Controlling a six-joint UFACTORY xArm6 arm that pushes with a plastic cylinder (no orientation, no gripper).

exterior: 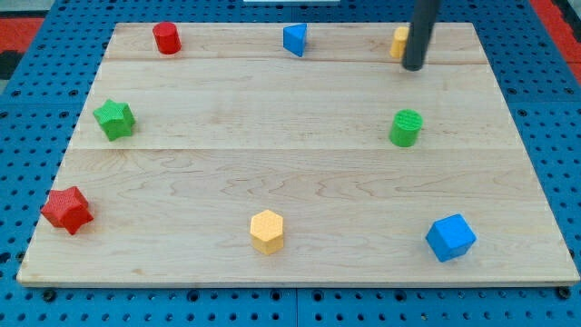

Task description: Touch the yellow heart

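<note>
Right now my tip (413,67) sits near the view's top right of the wooden board (300,182), touching or just overlapping the yellow block (398,42). Rod hides most of that block, so its heart shape cannot be made out; only a yellow sliver shows on the rod's left side. No gripper on this arm, just a straight dark rod, so nothing to call wide, narrow or holding.

Other blocks:
- red cylinder (166,38) at the top left
- blue block (295,39) at top centre, shape unclear, looks wedge-like
- green star (114,119) at the left edge, mid height
- green cylinder (406,128) below my tip, well apart from it
- red star (66,210) at the bottom left
- yellow hexagon (267,231) at bottom centre
- blue cube (450,237) at the bottom right

Board lies on a blue pegboard (27,91); red strips show at the top corners.
</note>
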